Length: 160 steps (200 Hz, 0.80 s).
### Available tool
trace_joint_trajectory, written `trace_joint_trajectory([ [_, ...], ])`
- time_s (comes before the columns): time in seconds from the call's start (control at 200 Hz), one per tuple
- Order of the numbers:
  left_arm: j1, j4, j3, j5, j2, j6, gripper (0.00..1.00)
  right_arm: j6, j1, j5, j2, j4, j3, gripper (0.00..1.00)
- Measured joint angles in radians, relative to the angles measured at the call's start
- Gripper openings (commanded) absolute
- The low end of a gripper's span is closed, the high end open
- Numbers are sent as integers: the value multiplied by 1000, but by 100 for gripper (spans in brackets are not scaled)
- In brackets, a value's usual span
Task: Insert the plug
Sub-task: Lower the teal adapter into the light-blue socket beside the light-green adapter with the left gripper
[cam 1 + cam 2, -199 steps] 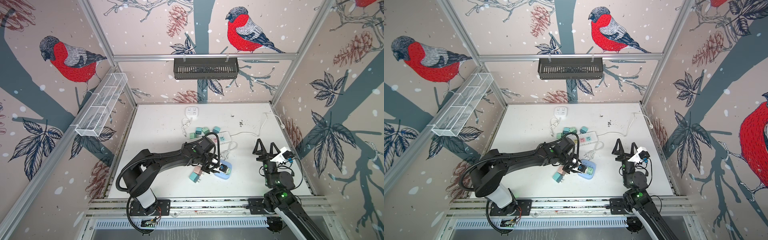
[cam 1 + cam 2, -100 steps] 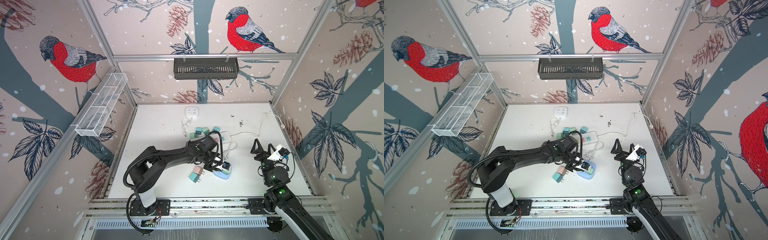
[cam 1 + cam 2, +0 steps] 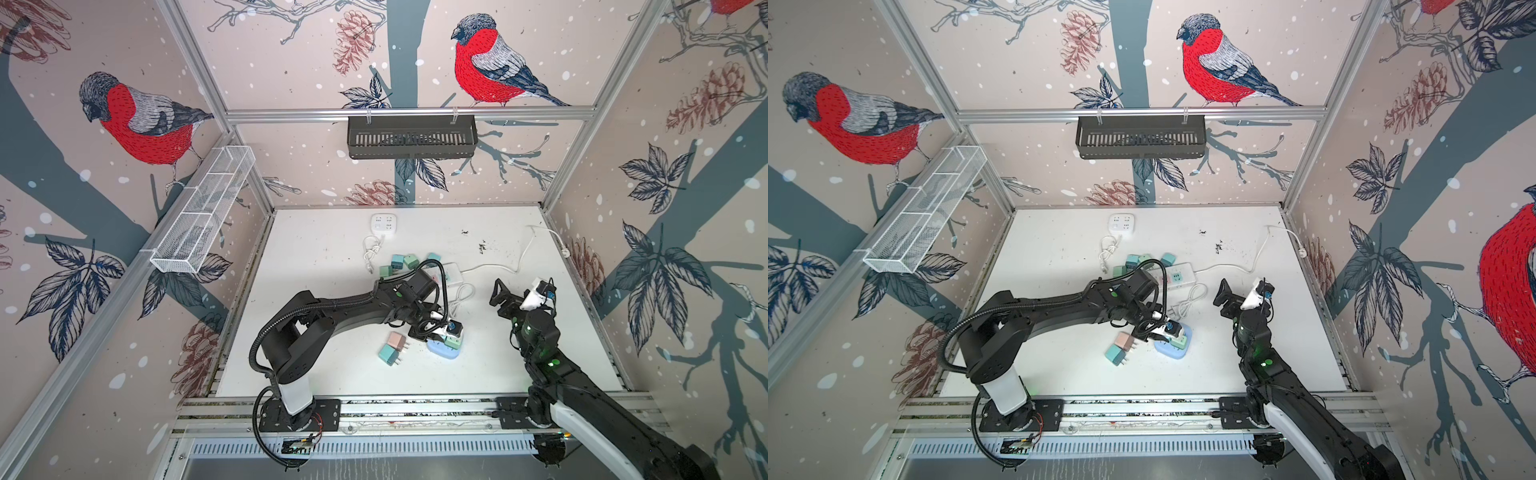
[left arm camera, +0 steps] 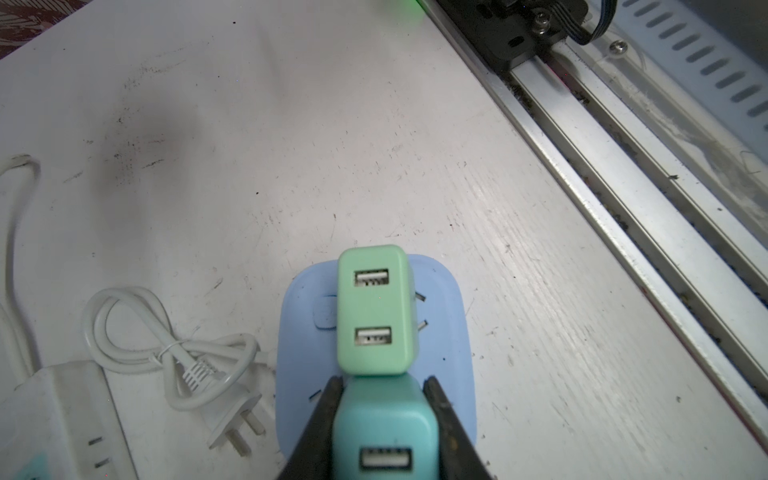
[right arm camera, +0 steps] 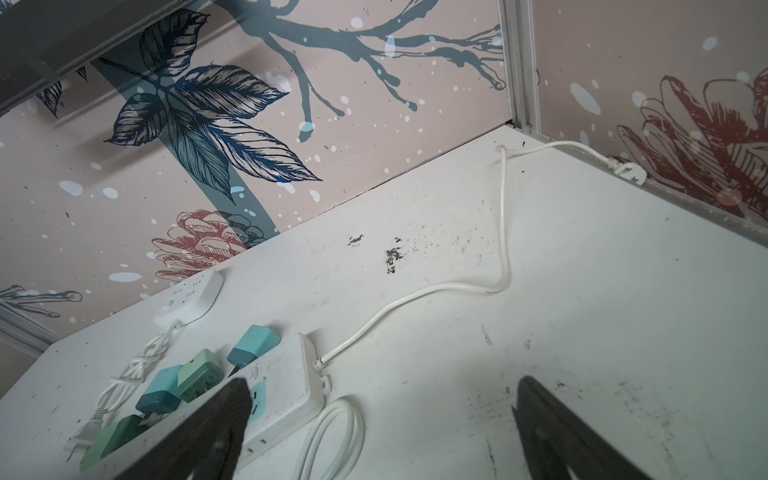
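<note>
Insertion step. We are clamping the left hand (image 4: 383, 384) on the teal plug (image 4: 384, 424), over the socket (image 4: 451, 332) beside the green plug (image 4: 374, 307); right hand (image 5: 382, 390) apart. Next, likely: aligning pins, pressing down.

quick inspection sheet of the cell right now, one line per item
surface: white table, scuffed, dark smudges
job's things: green charger plugged into blue socket; teal charger beside it over the socket, seating hidden
clutter: pink charger and spare teal charger loose near the socket; more chargers by white strip; square socket at the back
grippers: left gripper shut on teal charger; right gripper open, empty, raised
cables: strip cord runs to right wall; coiled cord beside blue socket; tied cord by square socket
surroundings: black basket on back wall; wire basket on left wall
</note>
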Motion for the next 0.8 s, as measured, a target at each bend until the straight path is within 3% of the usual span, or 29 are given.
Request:
trace_joint_trajectory([
  [0.245, 9, -28, 10, 16, 15, -19, 0, 0, 0, -13, 16, -24, 19, 100],
  [0.801, 25, -68, 53, 65, 62, -18, 0, -22, -2, -61, -150, -13, -59, 100],
])
